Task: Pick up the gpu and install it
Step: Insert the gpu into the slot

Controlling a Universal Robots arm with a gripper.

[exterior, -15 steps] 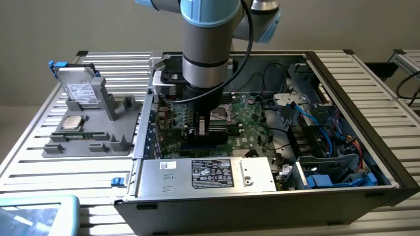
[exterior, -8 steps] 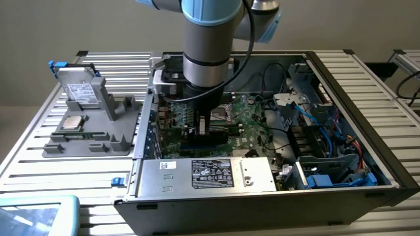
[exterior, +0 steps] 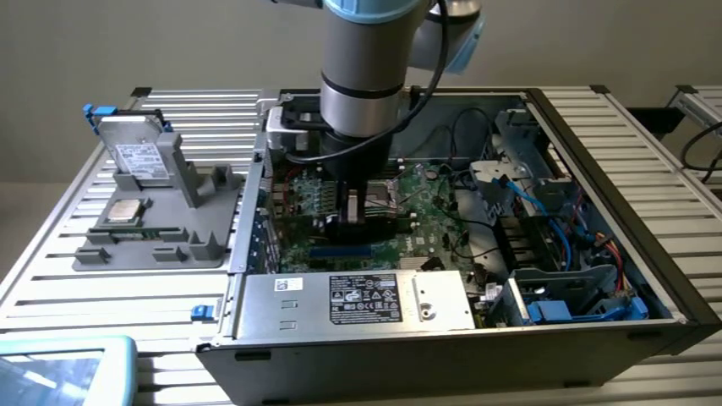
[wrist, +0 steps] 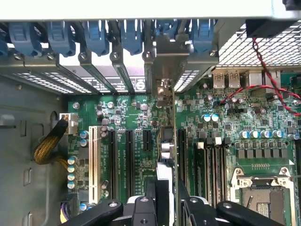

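Your hand (wrist: 167, 200) is closed narrowly on the thin green-and-black gpu card (wrist: 165, 141), held upright and edge-down to line up with the black expansion slots (wrist: 128, 160) on the green motherboard (wrist: 136, 117), silver bracket toward the blue plastic rear latches (wrist: 131, 35)

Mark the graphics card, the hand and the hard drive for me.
graphics card (wrist: 166, 143): wrist view, middle of its thin edge.
hand (wrist: 168, 187): wrist view, midway between its fingertips.
hard drive (exterior: 140, 157): exterior view, its white label.

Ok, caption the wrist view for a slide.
Tool grips the gpu, edge-on and upright at the motherboard expansion slots.
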